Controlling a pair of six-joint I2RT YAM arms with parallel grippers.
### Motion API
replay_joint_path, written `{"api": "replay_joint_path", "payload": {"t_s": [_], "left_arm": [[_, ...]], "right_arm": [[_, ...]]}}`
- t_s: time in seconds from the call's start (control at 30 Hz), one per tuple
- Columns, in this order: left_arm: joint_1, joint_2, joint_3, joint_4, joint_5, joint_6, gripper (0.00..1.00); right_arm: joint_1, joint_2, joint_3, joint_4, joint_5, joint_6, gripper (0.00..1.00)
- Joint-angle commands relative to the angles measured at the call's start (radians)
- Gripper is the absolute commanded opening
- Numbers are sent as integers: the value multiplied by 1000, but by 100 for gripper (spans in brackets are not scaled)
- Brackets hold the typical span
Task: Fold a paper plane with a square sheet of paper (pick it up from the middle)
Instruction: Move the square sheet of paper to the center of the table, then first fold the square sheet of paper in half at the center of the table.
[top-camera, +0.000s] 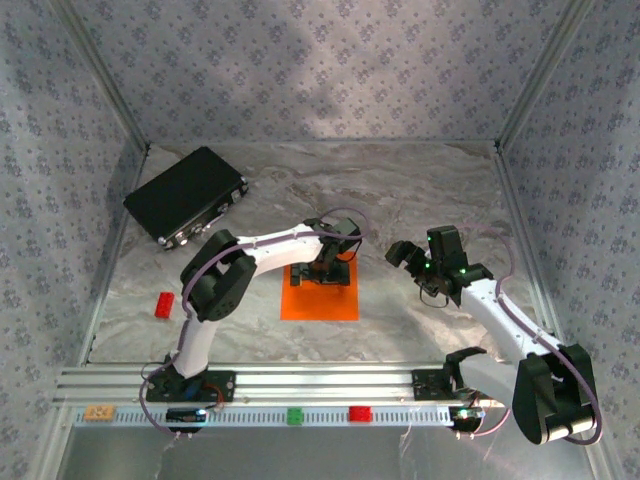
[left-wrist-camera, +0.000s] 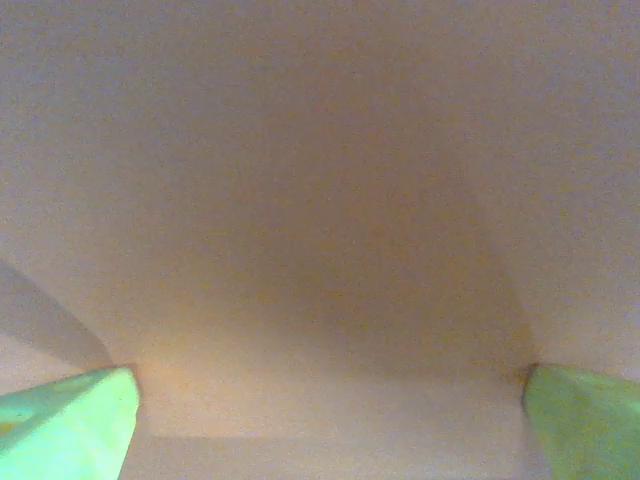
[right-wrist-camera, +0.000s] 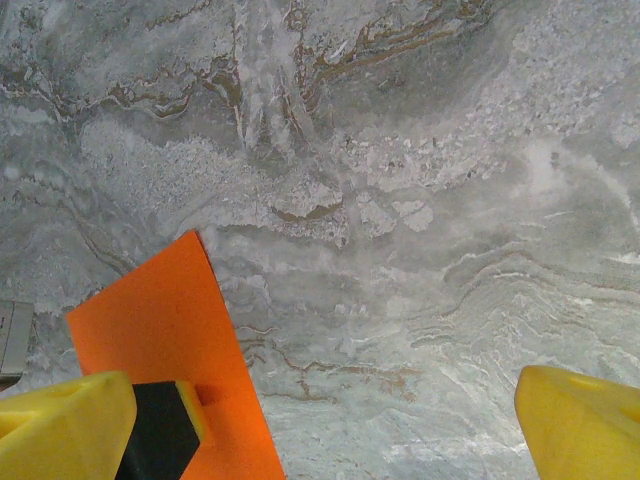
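The square sheet of paper (top-camera: 320, 298) lies flat on the marble table, bright orange, just ahead of the two arm bases. My left gripper (top-camera: 325, 270) is down over its far half, jaws wide open. In the left wrist view the paper (left-wrist-camera: 320, 200) is a close, blurred orange-grey surface, and the gripper (left-wrist-camera: 330, 410) has its green fingertips (left-wrist-camera: 70, 425) far apart. My right gripper (top-camera: 412, 270) hovers open to the right of the sheet. From that wrist a corner of the paper (right-wrist-camera: 150, 330) reaches behind the left yellow finger (right-wrist-camera: 60, 430); the right gripper (right-wrist-camera: 330, 430) holds nothing. A paper plane is out of view.
A black rectangular case (top-camera: 187, 195) lies at the back left. A small red block (top-camera: 163, 304) sits left of the left arm. Tan (top-camera: 98, 411), green (top-camera: 295, 415) and red (top-camera: 359, 413) blocks rest on the front rail. Patterned walls enclose three sides.
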Motion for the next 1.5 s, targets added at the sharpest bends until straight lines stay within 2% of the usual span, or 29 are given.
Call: {"api": "replay_joint_path", "payload": {"t_s": [0.0, 0.33, 0.6, 1.47], "left_arm": [[-7, 44, -13, -8, -1, -7, 100], [-7, 56, -32, -1, -2, -2, 99], [-8, 56, -30, 4, 2, 4, 98], [-10, 48, -35, 13, 7, 11, 95]], "right_arm": [[-4, 9, 25, -21, 0, 1, 99], [-3, 9, 32, -17, -14, -4, 99], [-1, 34, 31, 52, -121, -31, 99], [2, 70, 38, 27, -107, -18, 99]]}}
